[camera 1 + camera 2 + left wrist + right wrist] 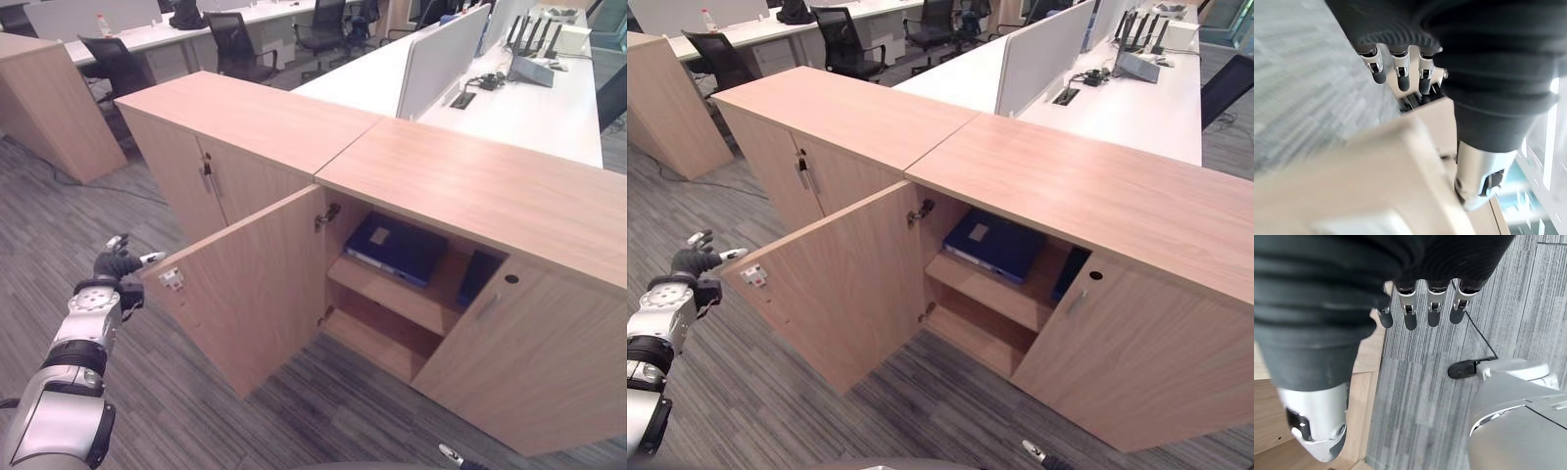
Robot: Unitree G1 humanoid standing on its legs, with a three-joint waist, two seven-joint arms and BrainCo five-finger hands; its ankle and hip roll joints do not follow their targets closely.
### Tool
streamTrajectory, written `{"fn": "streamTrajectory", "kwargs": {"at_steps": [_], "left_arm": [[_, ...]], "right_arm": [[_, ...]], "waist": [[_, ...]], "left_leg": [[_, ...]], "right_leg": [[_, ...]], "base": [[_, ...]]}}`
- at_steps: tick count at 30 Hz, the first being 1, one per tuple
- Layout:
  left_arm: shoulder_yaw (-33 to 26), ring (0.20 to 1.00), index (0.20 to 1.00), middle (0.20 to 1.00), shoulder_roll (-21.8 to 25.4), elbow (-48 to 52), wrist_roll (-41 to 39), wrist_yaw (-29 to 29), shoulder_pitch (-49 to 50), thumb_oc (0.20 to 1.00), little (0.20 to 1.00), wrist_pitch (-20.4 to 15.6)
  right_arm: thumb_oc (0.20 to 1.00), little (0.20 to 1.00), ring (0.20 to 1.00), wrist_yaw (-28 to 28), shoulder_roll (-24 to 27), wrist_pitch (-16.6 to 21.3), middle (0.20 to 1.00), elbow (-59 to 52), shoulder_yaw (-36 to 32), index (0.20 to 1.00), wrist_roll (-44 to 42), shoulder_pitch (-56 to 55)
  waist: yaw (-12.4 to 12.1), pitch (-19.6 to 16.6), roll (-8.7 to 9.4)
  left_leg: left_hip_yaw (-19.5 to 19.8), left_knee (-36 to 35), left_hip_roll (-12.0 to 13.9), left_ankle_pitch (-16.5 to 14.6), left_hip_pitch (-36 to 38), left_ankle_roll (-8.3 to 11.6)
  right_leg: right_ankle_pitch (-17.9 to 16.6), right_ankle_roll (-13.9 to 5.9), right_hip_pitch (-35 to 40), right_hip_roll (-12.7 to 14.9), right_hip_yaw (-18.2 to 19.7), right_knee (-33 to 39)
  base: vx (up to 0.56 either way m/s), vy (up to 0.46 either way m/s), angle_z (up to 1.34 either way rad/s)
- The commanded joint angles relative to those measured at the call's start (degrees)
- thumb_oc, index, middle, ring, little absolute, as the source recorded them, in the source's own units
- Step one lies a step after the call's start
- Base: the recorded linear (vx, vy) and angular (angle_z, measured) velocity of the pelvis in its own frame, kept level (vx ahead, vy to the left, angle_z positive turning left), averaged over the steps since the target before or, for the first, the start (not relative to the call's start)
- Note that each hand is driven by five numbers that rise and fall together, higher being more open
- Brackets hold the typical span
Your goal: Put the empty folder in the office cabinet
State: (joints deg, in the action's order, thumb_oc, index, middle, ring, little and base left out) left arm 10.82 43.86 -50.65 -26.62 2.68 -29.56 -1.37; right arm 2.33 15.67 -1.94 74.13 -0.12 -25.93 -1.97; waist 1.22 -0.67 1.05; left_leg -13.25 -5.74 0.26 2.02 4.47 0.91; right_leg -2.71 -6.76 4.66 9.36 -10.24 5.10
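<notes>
blue folder (396, 247) already lies on the cabinet (470, 186) shelf. left hand (120, 262), fingers relaxed, touches the open door (250, 284) edge; right hand (1420, 308) hangs slack, empty. next, likely: swing door shut.

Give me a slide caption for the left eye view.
Left hand at the open wooden cabinet door's edge; blue folder lies on the shelf inside.

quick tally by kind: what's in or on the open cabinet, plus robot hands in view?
Blue folder lying flat on the upper shelf: 1
Dark item upright at that shelf's right end, kind unclear: 1
Open cabinet door: 1
Closed cabinet door: 1
Robot hands, left hand at the open door's outer edge, right hand over the carpet: 2
Total: 6
</notes>
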Motion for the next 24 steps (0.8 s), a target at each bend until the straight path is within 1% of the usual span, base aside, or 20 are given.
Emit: {"fn": "streamTrajectory", "kwargs": {"at_steps": [1,6,10,14,18,19,21,22,23,24], "left_arm": [[0.6,1.000,1.000,1.000,-2.0,-0.3,-1.0,-1.0,-7.7,1.000,1.000,-3.7],[2.0,1.000,1.000,1.000,-6.4,0.3,-1.0,-1.5,-6.3,1.000,1.000,-3.5],[2.0,1.000,1.000,1.000,-11.0,1.2,-1.9,-2.1,-2.8,1.000,1.000,-3.3],[3.0,1.000,1.000,1.000,-16.8,4.4,-1.9,-3.4,3.5,1.000,1.000,-3.2],[5.6,1.000,1.000,1.000,-24.1,11.5,-3.8,-6.4,14.0,1.000,1.000,-2.3],[5.6,1.000,1.000,1.000,-24.1,11.6,-3.7,-6.4,14.0,1.000,1.000,-2.3],[7.8,1.000,1.000,1.000,-25.8,14.7,-3.6,-8.1,18.1,1.000,1.000,-1.7],[10.0,1.000,1.000,1.000,-26.0,18.2,-3.6,-9.7,21.1,1.000,1.000,-1.1],[10.0,1.000,1.000,1.000,-26.0,18.3,-3.7,-9.7,21.2,1.000,1.000,-1.1],[11.5,1.000,1.000,1.000,-25.8,20.4,-3.3,-11.1,22.5,1.000,1.000,-0.6]], "right_arm": [[1.000,1.000,1.000,0.3,0.1,0.7,1.000,3.1,1.2,1.000,-1.8,2.4],[1.000,1.000,1.000,0.4,-0.4,0.6,1.000,3.1,1.6,1.000,-1.6,2.5],[1.000,1.000,1.000,0.2,-0.9,0.8,1.000,2.7,1.8,1.000,-1.6,2.5],[1.000,1.000,1.000,-0.1,-1.6,0.8,1.000,2.9,1.4,1.000,-1.7,2.5],[1.000,1.000,1.000,-0.4,-2.2,0.6,1.000,3.7,0.2,1.000,-1.4,2.8],[1.000,1.000,1.000,-0.4,-2.1,0.6,1.000,3.7,0.2,1.000,-1.4,2.8],[1.000,1.000,1.000,-0.6,-2.2,0.6,1.000,3.9,-0.2,1.000,-0.9,3.3],[1.000,1.000,1.000,-0.7,-2.3,0.5,1.000,4.1,-0.4,1.000,-0.7,3.5],[1.000,1.000,1.000,-0.7,-2.3,0.5,1.000,4.1,-0.4,1.000,-0.7,3.4],[1.000,1.000,1.000,-0.8,-2.3,0.3,1.000,4.2,-0.5,1.000,-0.4,3.4]], "waist": [[0.8,-1.1,-0.79],[1.0,-1.2,-0.50],[1.0,-1.3,-0.27],[0.9,-1.2,0.16],[0.4,-0.8,0.40],[0.4,-0.9,0.37],[0.3,-0.5,0.42],[0.2,-0.2,0.35],[0.2,-0.2,0.36],[0.1,-0.1,0.34]], "left_leg": [[5.6,0.7,-2.5,-6.4,0.0,-1.14],[5.8,0.7,-2.5,-6.4,0.0,-1.17],[6.1,0.7,-2.6,-6.5,0.0,-1.24],[6.3,0.7,-2.6,-6.5,0.0,-1.39],[6.8,0.7,-2.7,-6.6,0.1,-1.70],[6.8,0.7,-2.7,-6.6,0.1,-1.69],[7.1,0.7,-2.7,-6.6,0.0,-1.83],[7.3,0.7,-2.7,-6.7,-0.1,-1.96],[7.3,0.7,-2.7,-6.7,-0.1,-1.96],[7.5,0.7,-2.6,-6.7,-0.1,-2.00]], "right_leg": [[-4.2,-8.24,-2.5,7.8,-2.2,-0.3],[-4.3,-8.24,-2.4,8.0,-2.3,-0.2],[-4.2,-8.24,-2.3,8.0,-2.4,-0.3],[-4.2,-8.17,-2.2,8.0,-2.4,-0.3],[-3.9,-7.89,-2.0,7.9,-2.3,-0.3],[-3.9,-7.89,-2.0,7.9,-2.3,-0.3],[-3.8,-7.78,-2.1,7.9,-2.3,-0.4],[-3.6,-7.71,-2.1,7.8,-2.4,-0.5],[-3.6,-7.71,-2.1,7.8,-2.4,-0.4],[-3.5,-7.68,-2.1,7.7,-2.5,-0.5]], "base": [[0.00,0.000,0.00],[0.00,-0.002,0.03],[0.00,-0.006,0.06],[0.00,-0.004,0.02],[0.01,0.003,0.03],[0.00,0.000,0.00],[0.00,0.000,0.00],[0.00,0.000,0.00],[0.00,0.000,0.00],[0.00,0.000,0.00]]}}
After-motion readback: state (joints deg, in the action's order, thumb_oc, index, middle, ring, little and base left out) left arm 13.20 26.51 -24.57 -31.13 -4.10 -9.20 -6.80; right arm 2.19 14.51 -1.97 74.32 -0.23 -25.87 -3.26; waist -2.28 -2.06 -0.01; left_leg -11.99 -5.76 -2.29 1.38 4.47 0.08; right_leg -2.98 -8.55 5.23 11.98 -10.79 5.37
